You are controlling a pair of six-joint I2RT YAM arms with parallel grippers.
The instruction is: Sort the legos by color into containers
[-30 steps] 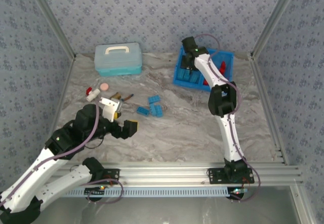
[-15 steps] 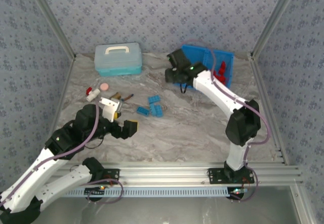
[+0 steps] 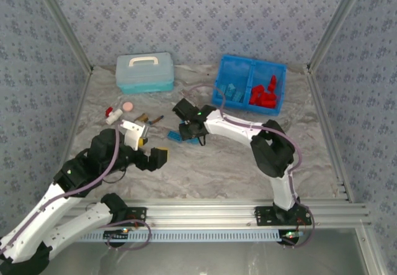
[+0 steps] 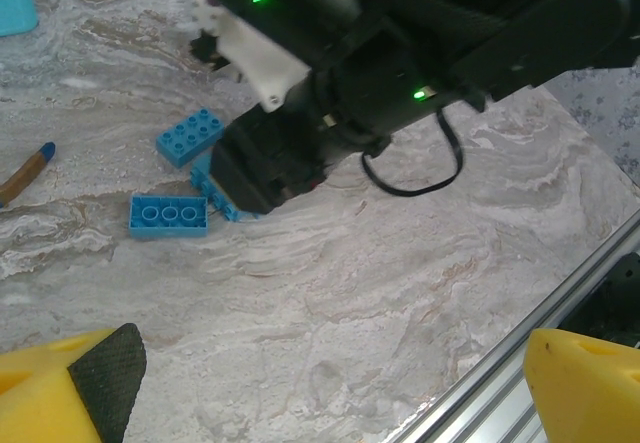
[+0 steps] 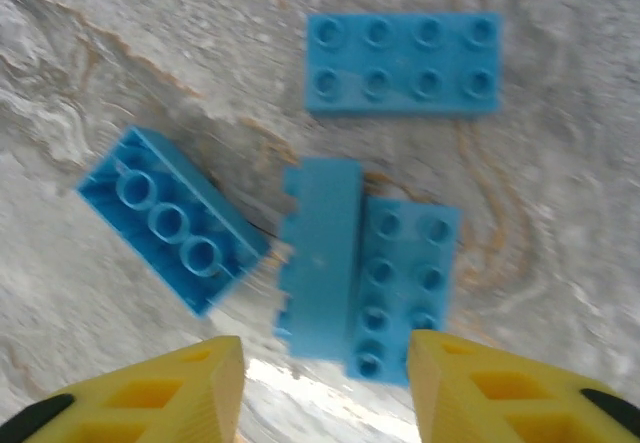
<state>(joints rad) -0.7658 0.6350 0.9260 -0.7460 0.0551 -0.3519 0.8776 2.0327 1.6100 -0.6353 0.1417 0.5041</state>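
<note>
Tabletop (image 3: pixel 236 163) open around legos (image 5: pixel 320 253), but not edge-to-edge

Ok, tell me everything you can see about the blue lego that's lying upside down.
The upside-down lego is a light blue, glossy plastic brick, rectangular, lying flat on the marbled table with its hollow underside and three round tubes facing up. It sits angled beside a brick on its side, nearly touching it, just ahead of the open right gripper.
</note>
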